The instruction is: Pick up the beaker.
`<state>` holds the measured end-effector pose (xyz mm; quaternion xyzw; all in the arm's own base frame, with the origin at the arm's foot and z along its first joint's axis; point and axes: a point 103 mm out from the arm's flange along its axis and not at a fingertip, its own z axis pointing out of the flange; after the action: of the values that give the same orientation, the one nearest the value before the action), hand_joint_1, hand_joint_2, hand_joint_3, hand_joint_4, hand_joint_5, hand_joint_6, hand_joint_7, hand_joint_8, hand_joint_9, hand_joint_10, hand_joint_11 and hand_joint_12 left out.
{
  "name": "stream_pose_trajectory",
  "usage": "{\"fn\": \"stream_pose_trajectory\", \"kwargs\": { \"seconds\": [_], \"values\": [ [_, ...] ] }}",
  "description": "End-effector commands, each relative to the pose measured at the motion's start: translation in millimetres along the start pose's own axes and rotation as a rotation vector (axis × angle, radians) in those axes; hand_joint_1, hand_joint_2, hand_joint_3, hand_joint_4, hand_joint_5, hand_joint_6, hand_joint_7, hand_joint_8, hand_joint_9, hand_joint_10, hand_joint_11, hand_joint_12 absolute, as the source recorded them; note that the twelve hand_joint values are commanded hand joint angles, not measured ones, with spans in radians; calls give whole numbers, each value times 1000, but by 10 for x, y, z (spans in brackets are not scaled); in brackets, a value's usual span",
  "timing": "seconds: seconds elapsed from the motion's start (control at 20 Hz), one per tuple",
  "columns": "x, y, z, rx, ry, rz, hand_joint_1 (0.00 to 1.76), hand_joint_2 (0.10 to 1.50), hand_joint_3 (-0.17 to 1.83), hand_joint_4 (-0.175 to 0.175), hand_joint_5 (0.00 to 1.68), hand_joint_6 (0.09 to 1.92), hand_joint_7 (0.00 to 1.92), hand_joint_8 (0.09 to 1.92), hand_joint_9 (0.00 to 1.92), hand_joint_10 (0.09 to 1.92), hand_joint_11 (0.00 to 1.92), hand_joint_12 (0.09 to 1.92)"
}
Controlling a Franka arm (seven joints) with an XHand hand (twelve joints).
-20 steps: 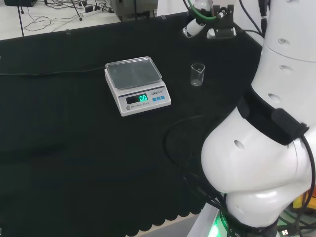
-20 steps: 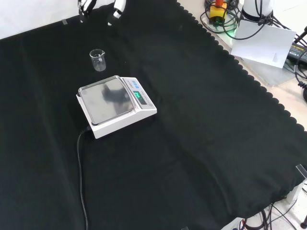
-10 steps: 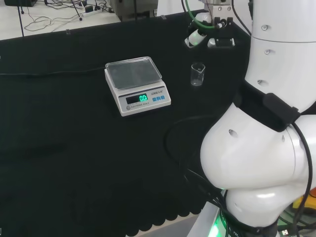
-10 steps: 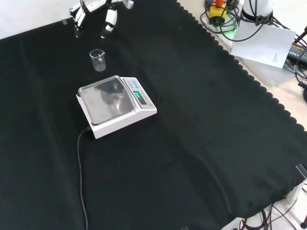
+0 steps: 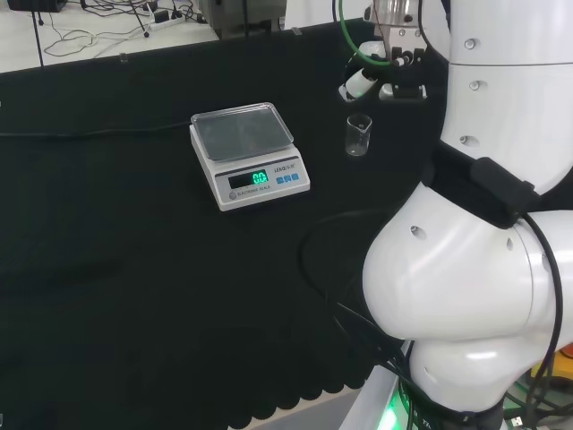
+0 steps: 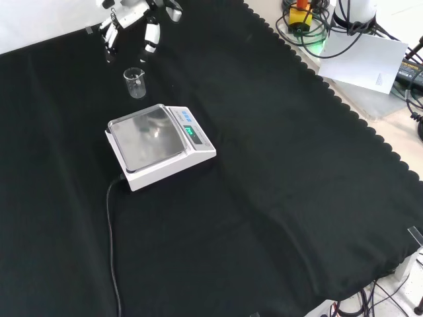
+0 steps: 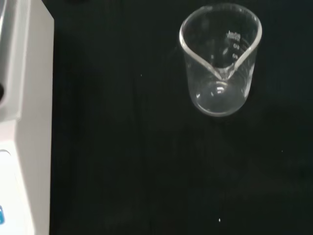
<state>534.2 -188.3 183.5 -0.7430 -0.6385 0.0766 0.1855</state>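
Approach to the grasp. The hand [image 6: 135, 16] hung above the black cloth of the bench [image 6: 277, 165] with its fingers [image 6: 151, 34] released, spread apart and pointing downward, holding nothing. The beaker [image 6: 134, 82], a small clear glass vessel that appeared empty, stood upright on the cloth just below and in front of the fingertips in the front view, apart from them; in the head view it sat just beneath the hand [image 5: 380, 76]. The wrist view showed the beaker [image 7: 220, 58] from above, its pouring lip turned toward the camera, untouched. A white weighing scale [image 6: 158, 145] stood close beside the beaker on the side away from the fingers, its pan bare. Judged from this arrangement, the chief hazards were these: fingers descending off-centre could strike the rim and tip or slide the light vessel across the cloth; a push from behind could drive it against the scale; and smooth glass could slip out if the fingers closed too high or unevenly.
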Motion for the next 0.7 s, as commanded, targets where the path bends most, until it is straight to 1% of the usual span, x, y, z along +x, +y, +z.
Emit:
{"fn": "stream_pose_trajectory", "kwargs": {
  "seconds": [0.05,0.15,0.7],
  "values": [
    [-11,86,131,20,1,-6,700,798,479,8,541,159,378,672,459,776,0,1430],
    [-23,113,176,33,-5,-7,701,798,480,8,541,160,377,673,459,776,0,1431],
    [-111,217,400,74,21,4,705,795,487,7,541,167,376,676,458,780,0,1434]
  ]
}}
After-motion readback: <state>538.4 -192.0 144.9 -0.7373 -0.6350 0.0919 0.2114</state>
